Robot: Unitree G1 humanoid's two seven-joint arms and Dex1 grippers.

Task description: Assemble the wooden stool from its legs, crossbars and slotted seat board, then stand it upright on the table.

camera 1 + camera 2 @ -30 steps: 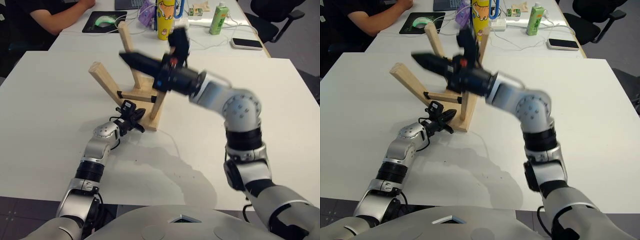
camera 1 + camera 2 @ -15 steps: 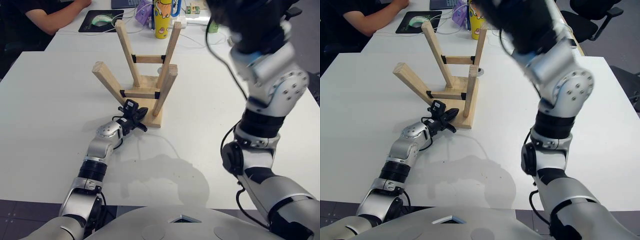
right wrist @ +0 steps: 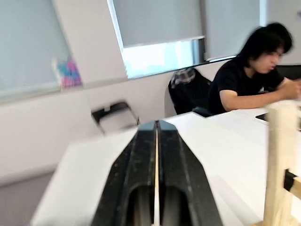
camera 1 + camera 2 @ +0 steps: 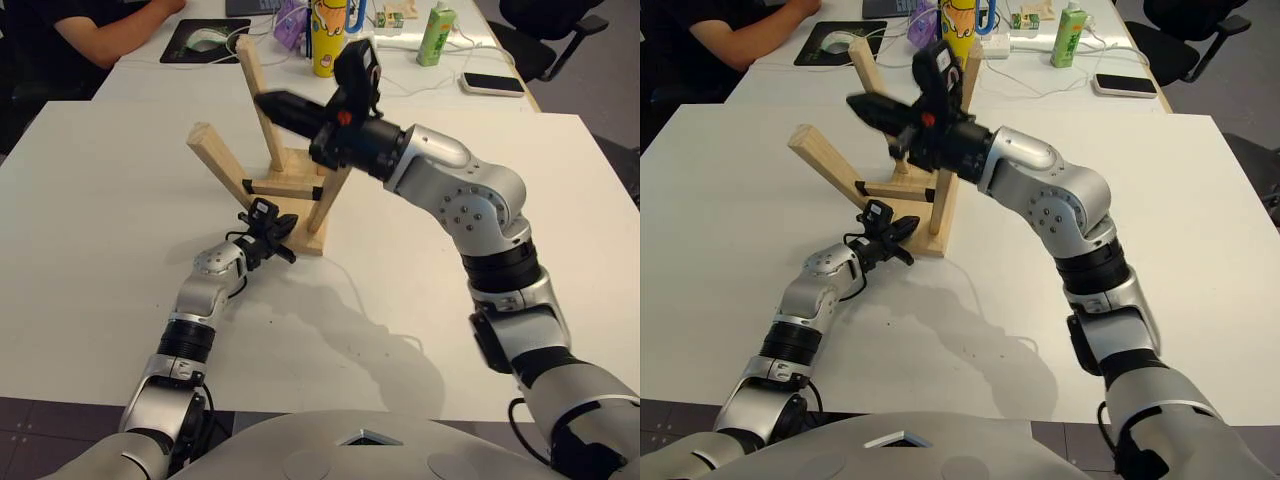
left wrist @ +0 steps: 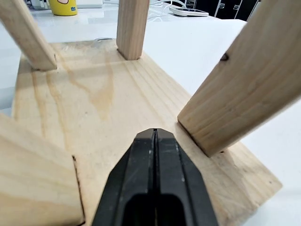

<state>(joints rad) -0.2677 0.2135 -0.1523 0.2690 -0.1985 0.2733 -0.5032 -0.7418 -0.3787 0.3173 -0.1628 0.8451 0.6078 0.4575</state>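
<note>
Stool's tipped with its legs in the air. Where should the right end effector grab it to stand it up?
Probably the far leg near its free top, from above on the robot's right: its flat faces stand clear in the air, while the seat board rests flat on the table. The right end effector, shut, must open first.

Office, w/ white desks pushed together. Far desk (image 4: pixel 170 80) at 12 o'clock carries a mouse (image 4: pixel 208 42) on its pad (image 4: pixel 180 56), yellow mug (image 4: pixel 325 50), green drink carton (image 4: pixel 437 35), phone (image 4: pixel 495 85) & cables. Black swivel chair (image 4: pixel 545 40) at 2; person (image 4: pixel 100 35) seated at 11. Blinds (image 3: pixel 155 21) cover the windows.
</note>
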